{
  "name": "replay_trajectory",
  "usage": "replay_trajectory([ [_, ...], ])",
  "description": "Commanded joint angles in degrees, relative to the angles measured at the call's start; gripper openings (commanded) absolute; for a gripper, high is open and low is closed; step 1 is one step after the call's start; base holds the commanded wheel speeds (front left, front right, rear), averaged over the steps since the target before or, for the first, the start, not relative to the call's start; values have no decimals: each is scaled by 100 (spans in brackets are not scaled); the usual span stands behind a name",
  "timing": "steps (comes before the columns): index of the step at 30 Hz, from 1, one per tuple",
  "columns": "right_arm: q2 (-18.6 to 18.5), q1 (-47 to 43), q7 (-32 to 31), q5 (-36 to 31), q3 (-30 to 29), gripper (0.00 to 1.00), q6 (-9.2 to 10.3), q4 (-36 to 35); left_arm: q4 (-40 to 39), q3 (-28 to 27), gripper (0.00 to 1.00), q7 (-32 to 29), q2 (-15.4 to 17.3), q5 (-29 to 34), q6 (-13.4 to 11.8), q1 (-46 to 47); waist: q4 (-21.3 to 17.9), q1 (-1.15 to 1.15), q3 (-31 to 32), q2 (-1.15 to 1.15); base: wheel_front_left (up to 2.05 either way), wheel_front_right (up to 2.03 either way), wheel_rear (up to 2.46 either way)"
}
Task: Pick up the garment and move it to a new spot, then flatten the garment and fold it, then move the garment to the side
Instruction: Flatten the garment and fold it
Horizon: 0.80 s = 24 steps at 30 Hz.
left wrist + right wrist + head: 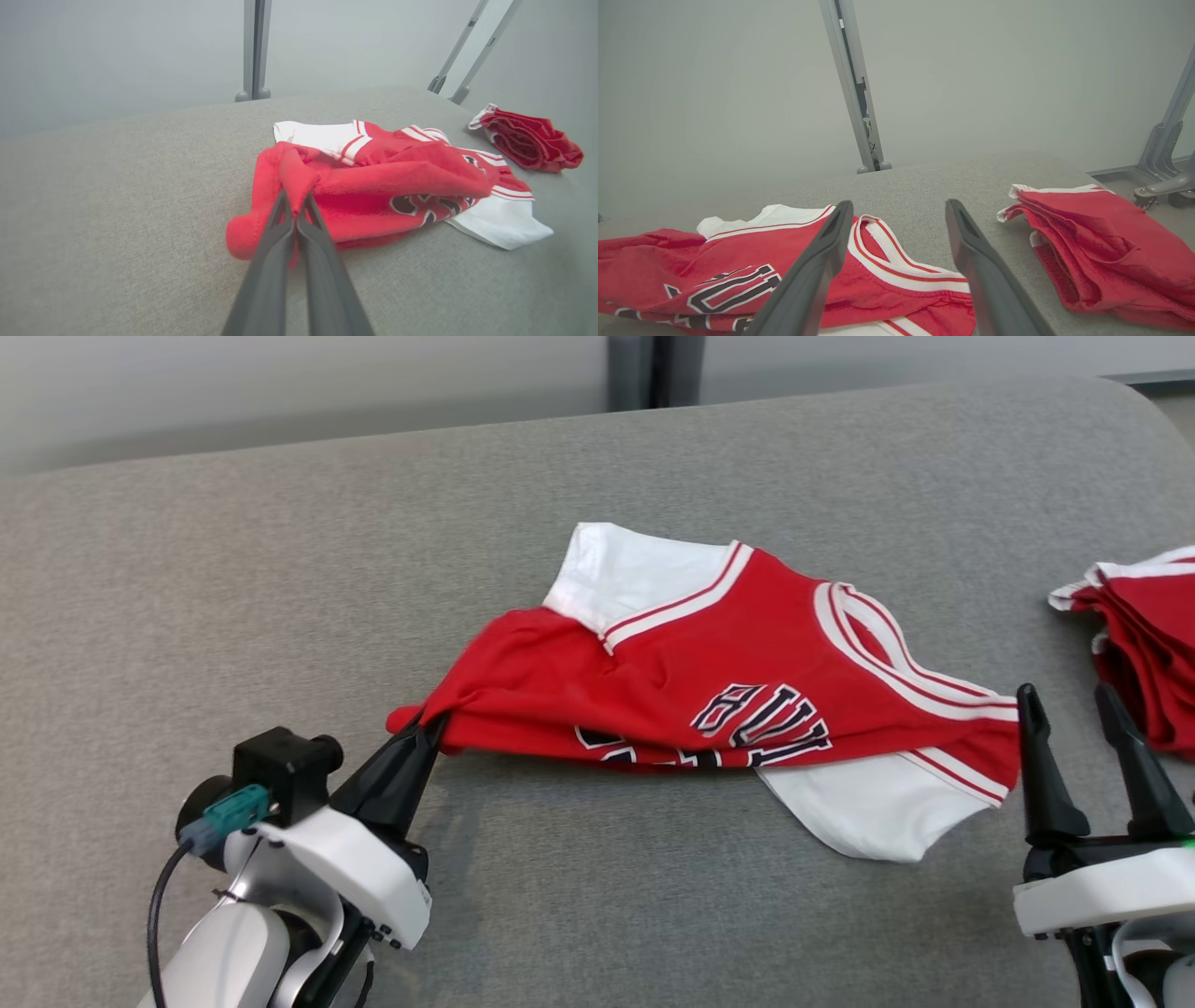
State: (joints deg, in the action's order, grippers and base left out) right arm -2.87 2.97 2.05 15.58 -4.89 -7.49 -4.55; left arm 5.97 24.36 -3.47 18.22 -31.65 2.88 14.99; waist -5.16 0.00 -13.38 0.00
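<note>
With the left jaws pinching an edge of the crumpled red-and-white jersey (709, 663), lying on the grey fabric counter (280, 569) between them and the spread right jaws, only the grasp seems done; lifting, flattening, folding remain

The head view looks steeply down on the grey surface (280, 569), while both wrist views skim low across it, all sharing the red garment (709, 681).

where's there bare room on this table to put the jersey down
Widest bare patch: the grey table left of the jersey, beyond the left hand pinching it. Also the far strip behind the jersey, and the near strip between both hands. Crowded: the right, where the right hand stands between jersey and folded red pile.
</note>
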Motion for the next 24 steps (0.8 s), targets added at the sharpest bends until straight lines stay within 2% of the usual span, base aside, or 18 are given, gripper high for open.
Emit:
replay_trajectory([
  [1,-16,-15,13,-8,-83,100,0,-26,-336,-63,0,-55,114,79,-128,-132,143,0,19,0,0,0,0],
  [9,-16,6,-103,-78,-427,100,0,-137,-2386,-178,0,-579,512,237,-664,-714,481,0,56,0,0,0,0],
  [15,-15,51,-137,-80,-512,100,0,-189,-3460,-314,0,-894,813,523,-820,-508,543,0,41,0,0,0,0],
  [18,-15,97,-145,-49,-469,100,0,-168,-3481,-373,0,-1042,948,656,-773,-214,464,0,13,0,0,0,0],
  [24,-16,196,-127,24,-352,100,0,-90,-2005,-462,0,-1019,704,382,-441,1072,68,0,-115,0,0,0,0],
])
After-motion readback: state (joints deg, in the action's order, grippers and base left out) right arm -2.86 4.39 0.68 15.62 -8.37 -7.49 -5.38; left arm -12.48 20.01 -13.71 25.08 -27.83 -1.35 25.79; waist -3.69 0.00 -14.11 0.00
